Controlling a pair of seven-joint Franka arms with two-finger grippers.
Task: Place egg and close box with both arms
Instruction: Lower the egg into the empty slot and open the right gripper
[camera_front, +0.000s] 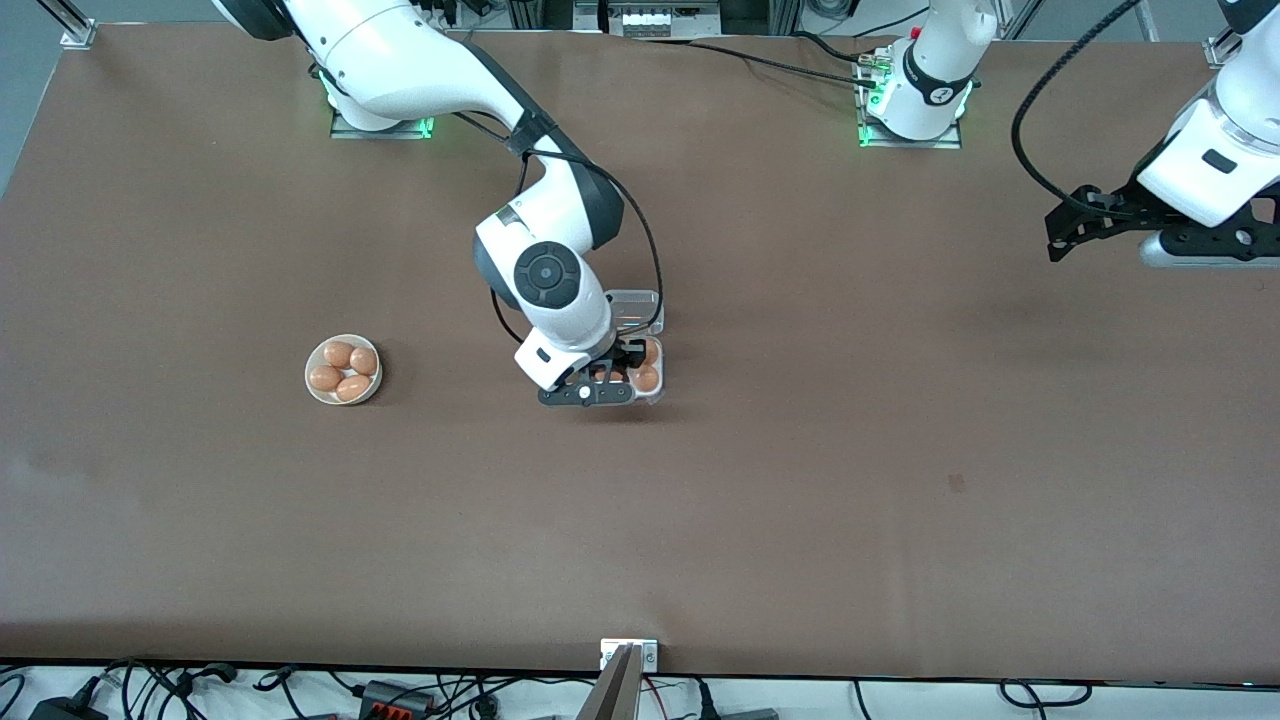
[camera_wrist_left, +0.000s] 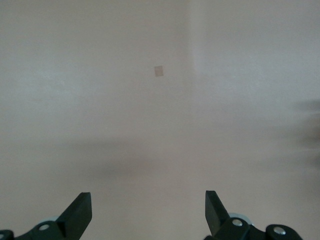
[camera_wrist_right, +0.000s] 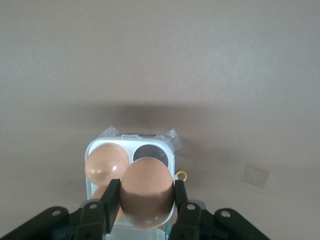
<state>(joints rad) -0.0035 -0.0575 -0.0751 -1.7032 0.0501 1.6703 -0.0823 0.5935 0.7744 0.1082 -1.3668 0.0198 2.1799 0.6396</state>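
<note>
We took the box (camera_front: 640, 345) as our landmark; it stood near the middle of the table (camera_front: 800, 450), with its clear lid (camera_front: 632, 308) folded open on the side farther from the front camera.

The right arm (camera_front: 470, 80) came from its base, bent at the elbow and pointed its wrist down, so that the right gripper (camera_front: 600, 378) hung directly over the box. Its fingers (camera_wrist_right: 111, 197) were closed on the egg (camera_wrist_right: 146, 192), one on each side of the shell, and the egg was held above the tray, not yet in a cell.

The left arm (camera_front: 1215, 160) waited well away from the box, at its own end of the table. The left gripper (camera_wrist_left: 148, 212) hung above bare table with the fingers spread wide and nothing between them.

In the front view the right arm's wrist covered part of the box, and we saw only two eggs at the tray's edge toward the left arm's end. The right wrist view showed more: one empty cell (camera_wrist_right: 150, 154), an egg in the cell beside it, and a part of another egg under the held one. Only the front view showed the bowl (camera_front: 343, 369), which stood well apart from the box toward the right arm's end, with four eggs in it. The left wrist view showed a small pale mark (camera_wrist_left: 158, 71) on the table.
</note>
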